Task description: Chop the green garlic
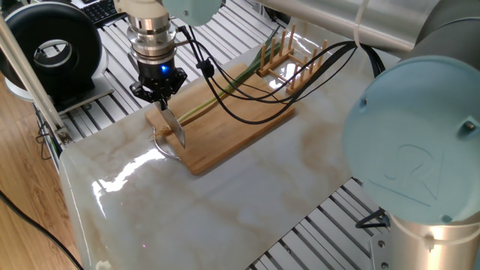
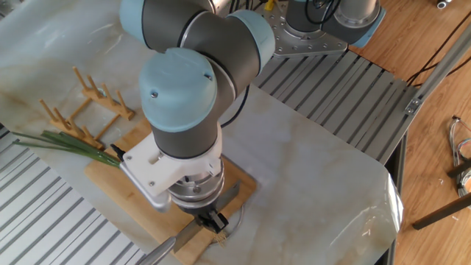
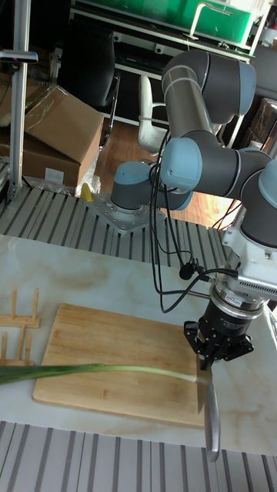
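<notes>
Knife: the knife (image 3: 209, 419) hangs blade down from the pincer, its handle past the front edge of the wooden board, its upper blade at the pale end of the stalk; whether the edge touches the stalk cannot be told.
Pincer: the pincer (image 3: 206, 361) points straight down over the right end of the board, its two fingers clamped on the knife's blade.
Green garlic, look: the green garlic (image 3: 100, 371) is one long thin stalk, pale yellow-white at its right end, turning to flat green leaves on the left.
Green garlic, place: it lies lengthwise along the front part of the board, clearly longer than the board; the leaves run off the board's left end toward the tabletop's left edge.
Green garlic and pincer: the pale end sits just below the pincer, beside the blade; the rest stretches away to the left, well apart from the fingers.
Board: the wooden board (image 3: 108, 338) lies flat near the front edge of the marbled tabletop (image 3: 77, 280).
Rack: a wooden peg rack (image 3: 15, 327) stands at the board's left end, just behind the leaves.
Cables: black cables (image 3: 165, 261) drop from the arm to the pincer's wrist, above the board.
</notes>
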Robot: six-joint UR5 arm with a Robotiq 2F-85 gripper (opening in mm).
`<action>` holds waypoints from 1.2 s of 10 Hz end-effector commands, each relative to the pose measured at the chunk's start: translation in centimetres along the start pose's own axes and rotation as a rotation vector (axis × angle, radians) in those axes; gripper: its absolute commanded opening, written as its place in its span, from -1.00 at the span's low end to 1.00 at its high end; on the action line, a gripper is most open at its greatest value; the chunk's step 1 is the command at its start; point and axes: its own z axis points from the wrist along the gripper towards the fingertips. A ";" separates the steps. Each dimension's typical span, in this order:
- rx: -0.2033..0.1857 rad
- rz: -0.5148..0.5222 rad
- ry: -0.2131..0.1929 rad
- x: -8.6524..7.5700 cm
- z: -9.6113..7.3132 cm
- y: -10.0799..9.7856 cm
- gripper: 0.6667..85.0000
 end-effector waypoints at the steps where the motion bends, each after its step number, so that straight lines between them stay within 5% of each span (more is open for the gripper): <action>1: -0.008 0.005 -0.002 0.0 0.1 0.1 -0.98; 12: -0.015 -0.003 -0.007 0.0 0.5 0.0 -0.98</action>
